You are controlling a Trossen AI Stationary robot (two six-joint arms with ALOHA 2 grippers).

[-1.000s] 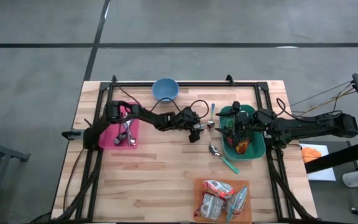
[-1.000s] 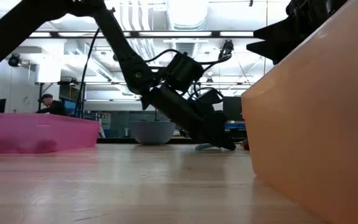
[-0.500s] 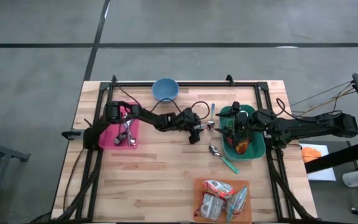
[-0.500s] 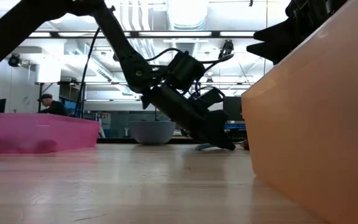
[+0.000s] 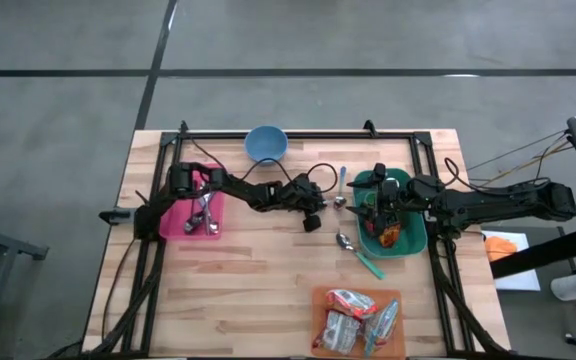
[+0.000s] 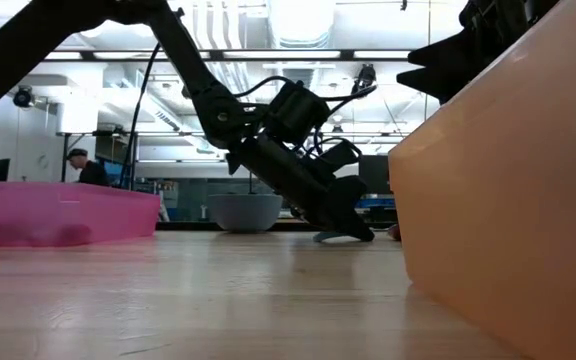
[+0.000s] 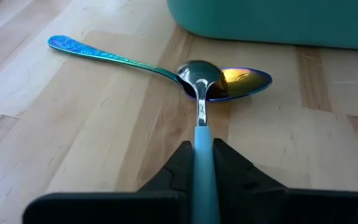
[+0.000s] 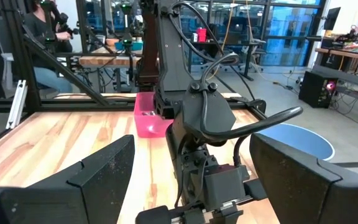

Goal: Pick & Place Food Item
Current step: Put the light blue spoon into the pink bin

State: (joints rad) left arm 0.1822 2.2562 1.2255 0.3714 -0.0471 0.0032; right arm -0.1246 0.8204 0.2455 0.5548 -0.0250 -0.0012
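left gripper (image 7: 202, 163) is pinched tight on the blue-handled spoon (image 7: 201, 112) whose bowl sits on the iridescent spoon (image 7: 160, 70) beside the green tray (image 7: 272, 22), so lifting could drag that one along, while the right gripper (image 5: 376, 203) hangs wide open, holding nothing, over the tray.

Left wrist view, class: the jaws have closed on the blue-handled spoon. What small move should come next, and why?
Probably a short straight lift. The left gripper is shut on the blue-handled spoon, whose bowl lies on top of the iridescent spoon beside the teal bin. Dragging it sideways could pull the iridescent spoon along; lifting first should separate them. The right gripper waits over the bin.
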